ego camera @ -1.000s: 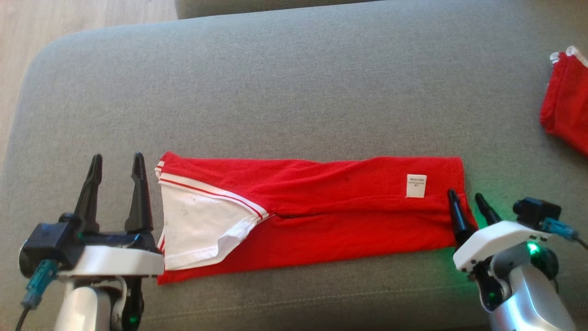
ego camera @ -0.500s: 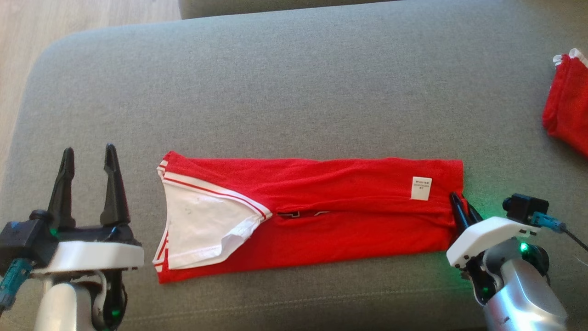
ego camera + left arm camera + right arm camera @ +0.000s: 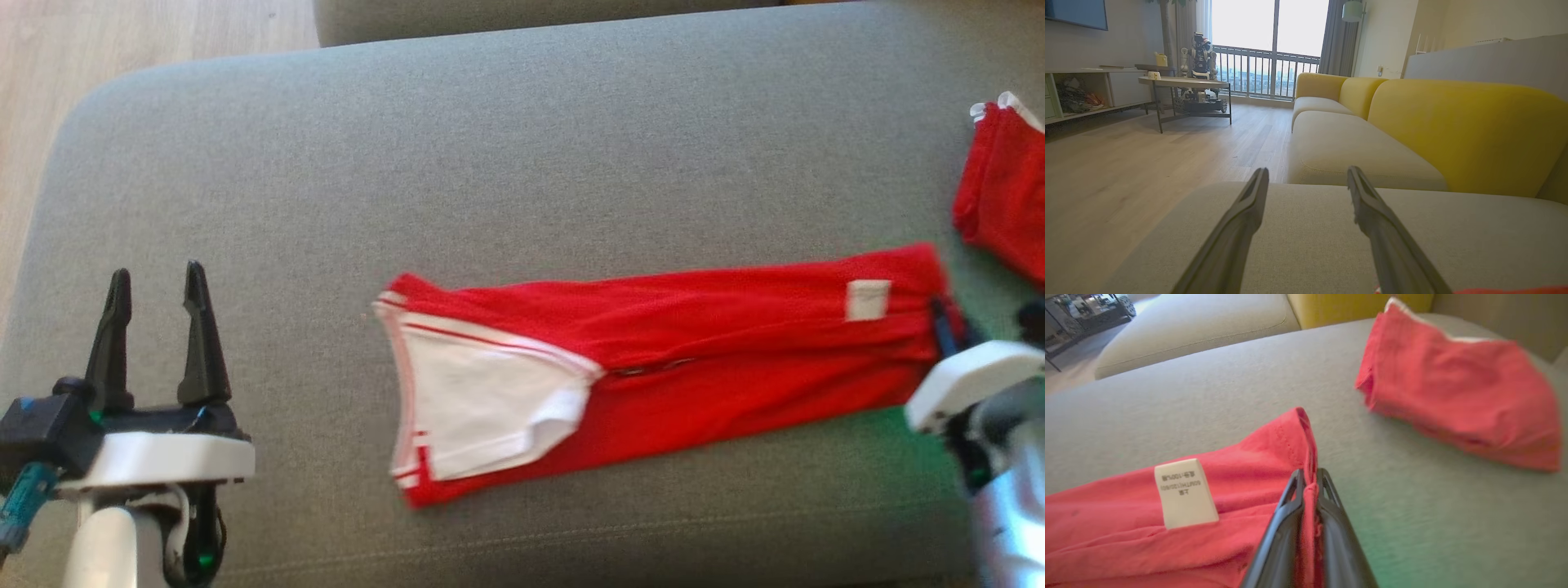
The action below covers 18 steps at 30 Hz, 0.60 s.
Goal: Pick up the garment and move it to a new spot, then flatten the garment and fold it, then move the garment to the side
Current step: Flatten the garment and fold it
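Observation:
The red garment [image 3: 702,335], folded into a long strip with a white panel at its left end and a white label [image 3: 867,299] near its right end, lies across the grey sofa cushion [image 3: 490,163]. My right gripper [image 3: 940,314] is shut on the strip's right edge; the right wrist view shows the red hem pinched between the two dark fingers [image 3: 1286,514], beside the label [image 3: 1184,493]. My left gripper [image 3: 155,282] stands open at the lower left, well apart from the garment, with bare cushion between its fingers [image 3: 1241,220].
A second folded red garment [image 3: 1000,196] lies at the right edge of the cushion, close to the held end [image 3: 1457,388]. Wooden floor [image 3: 122,33] lies beyond the cushion's left edge. Another sofa seat with yellow backs [image 3: 1355,139] stands ahead of the left gripper.
My right gripper closed on the garment's right edge and dragged the whole strip to the right, toward the second red garment. The left gripper had drawn left earlier and now stays put.

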Motion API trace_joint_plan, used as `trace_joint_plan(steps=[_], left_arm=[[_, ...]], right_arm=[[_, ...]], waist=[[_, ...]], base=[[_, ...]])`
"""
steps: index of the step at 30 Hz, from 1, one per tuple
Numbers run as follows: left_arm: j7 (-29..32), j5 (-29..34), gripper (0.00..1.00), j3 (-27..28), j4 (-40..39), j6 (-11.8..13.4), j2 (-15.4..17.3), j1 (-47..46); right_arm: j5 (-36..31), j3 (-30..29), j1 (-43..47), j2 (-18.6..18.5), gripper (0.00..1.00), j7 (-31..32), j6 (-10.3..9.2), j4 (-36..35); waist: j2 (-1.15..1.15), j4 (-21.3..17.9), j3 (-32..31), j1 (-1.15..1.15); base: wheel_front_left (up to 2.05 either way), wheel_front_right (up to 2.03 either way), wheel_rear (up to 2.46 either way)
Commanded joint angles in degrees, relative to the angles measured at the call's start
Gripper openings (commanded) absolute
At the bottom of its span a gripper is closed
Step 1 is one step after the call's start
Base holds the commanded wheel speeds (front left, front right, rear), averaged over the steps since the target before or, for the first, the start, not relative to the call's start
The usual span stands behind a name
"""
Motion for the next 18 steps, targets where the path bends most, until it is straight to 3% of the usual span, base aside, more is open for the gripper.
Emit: trace_joint_plan(steps=[1,8,18], left_arm=[[-0.34,0.63,1.00,1.93,-1.58,-0.15,0.41,-1.48],[-0.34,0.60,1.00,1.63,-0.91,-0.40,0.11,-1.51],[-0.34,1.33,1.00,0.56,-0.35,-0.59,-0.18,-0.10]], right_arm=[[-0.97,0.19,-1.89,-1.43,0.00,0.29,-0.03,-2.19],[-2.85,-2.09,-2.45,-0.64,0.00,3.75,-0.03,-5.98],[4.17,6.75,1.58,4.84,0.00,10.70,-0.03,-16.90]], waist=[[0.00,0.11,-0.01,0.00],[0.00,0.59,-0.87,0.00],[0.00,0.50,-3.37,0.00]], base=[[0.00,0.00,0.00],[0.00,0.00,0.00],[0.00,0.00,0.00]])
